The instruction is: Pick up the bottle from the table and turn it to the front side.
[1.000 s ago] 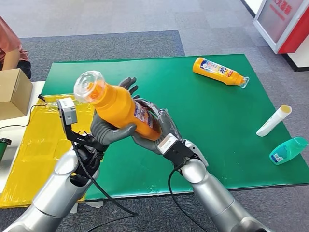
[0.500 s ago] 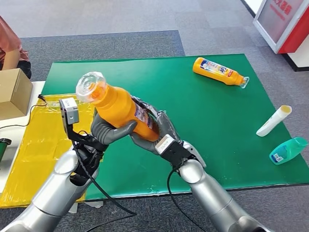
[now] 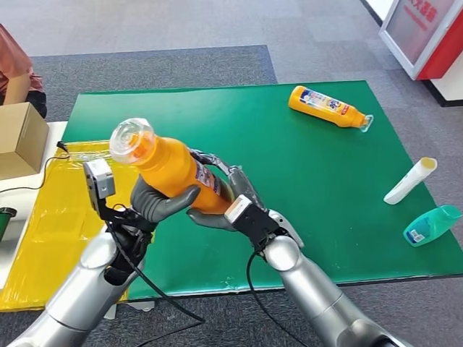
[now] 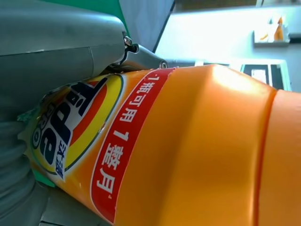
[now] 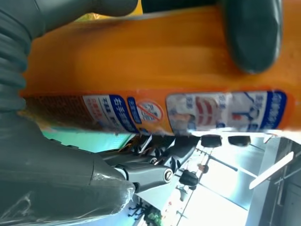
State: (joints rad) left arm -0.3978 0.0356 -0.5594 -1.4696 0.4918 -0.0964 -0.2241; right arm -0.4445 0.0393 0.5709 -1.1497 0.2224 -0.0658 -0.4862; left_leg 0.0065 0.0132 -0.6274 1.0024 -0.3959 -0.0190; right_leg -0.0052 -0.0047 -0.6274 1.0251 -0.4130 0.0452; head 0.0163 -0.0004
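Green matting [image 3: 306, 166] covers the table, and above its near edge the orange bottle [image 3: 172, 168] is already lifted clear, gripped by both the left hand [image 3: 158, 201] and the right hand [image 3: 226, 206]. Picking up looks done; the front label faces the left wrist camera, so turning seems unfinished.

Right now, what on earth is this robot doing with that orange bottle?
The robot holds an orange detergent bottle up over the green mat with both hands, its clear cap pointing up and to the robot's left. The left hand grips it from below near the middle, and the right hand cups its base end. A second orange bottle, a white tube and a teal bottle lie on the mat.
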